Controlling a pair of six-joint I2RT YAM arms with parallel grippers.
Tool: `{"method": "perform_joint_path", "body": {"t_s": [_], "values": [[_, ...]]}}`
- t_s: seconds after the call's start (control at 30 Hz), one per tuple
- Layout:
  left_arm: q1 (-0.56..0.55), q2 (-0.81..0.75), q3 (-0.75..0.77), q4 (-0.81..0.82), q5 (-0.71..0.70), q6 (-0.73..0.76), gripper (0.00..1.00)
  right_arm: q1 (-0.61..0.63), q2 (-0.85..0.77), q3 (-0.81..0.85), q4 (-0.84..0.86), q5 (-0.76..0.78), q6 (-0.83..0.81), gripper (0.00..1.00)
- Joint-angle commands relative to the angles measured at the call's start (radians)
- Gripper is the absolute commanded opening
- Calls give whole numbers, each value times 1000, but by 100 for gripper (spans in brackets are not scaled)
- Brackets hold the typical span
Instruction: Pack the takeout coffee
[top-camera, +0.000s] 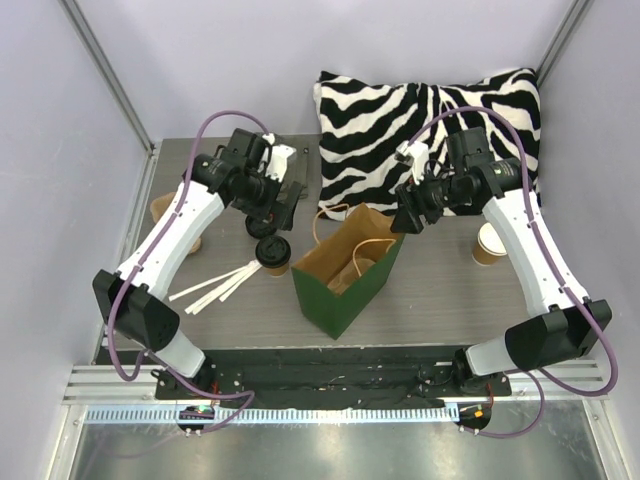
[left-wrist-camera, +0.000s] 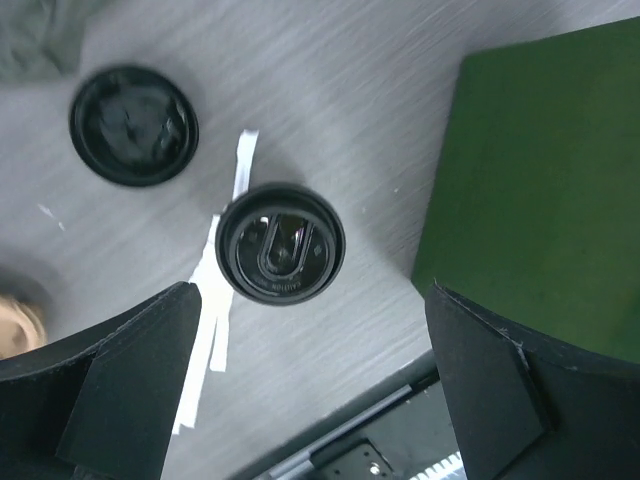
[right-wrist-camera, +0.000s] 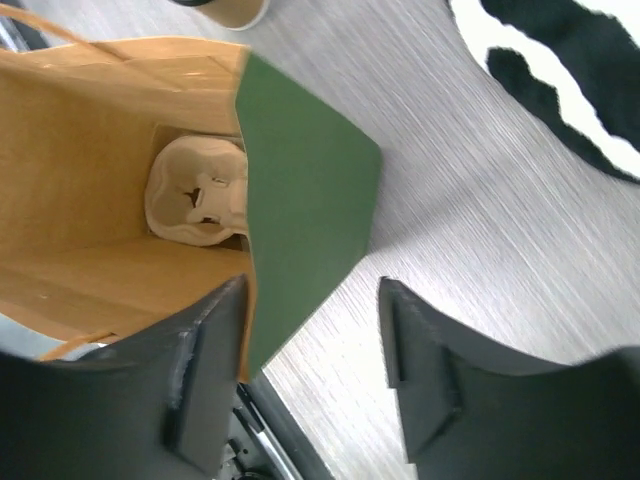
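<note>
While the takeout coffee (left-wrist-camera: 280, 245) stands upright on the surface (left-wrist-camera: 400, 120) just left of the green bag (left-wrist-camera: 540, 170), left claw (left-wrist-camera: 312, 295) hangs wide open above it, touching nothing. Right claw (right-wrist-camera: 312, 290) is partly open, empty, straddling the bag's rim.

Your top view looks down from above and behind the arms (top-camera: 170, 240), taking in the whole bench (top-camera: 440, 290) from far off. Your left wrist view faces straight down, close over the coffee (left-wrist-camera: 281, 245) at frame centre. Your right wrist view peers down into the bag (right-wrist-camera: 300, 200) at frame left. All three views share the bag.
</note>
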Motion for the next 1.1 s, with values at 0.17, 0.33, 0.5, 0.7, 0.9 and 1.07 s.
{"method": "perform_joint_path", "body": {"t_s": [0.17, 0.33, 0.5, 0.7, 0.9, 1.07], "values": [[2, -65, -138, 58, -63, -54, 100, -27, -57, 11, 28, 8, 41, 76], [2, -202, -383, 349, -81, -51, 100, -25, -51, 28, 29, 5, 39, 79], [0, -216, -469, 436, -40, -15, 100, -25, -53, 33, 29, 6, 28, 80], [2, -239, -577, 584, -60, -38, 100, -25, -45, 39, 34, 9, 25, 81], [0, -217, -610, 616, -94, -35, 98, -27, -36, 50, 34, 8, 22, 81], [2, -211, -633, 624, -87, -37, 95, -27, -27, 53, 34, 6, 19, 82]]}}
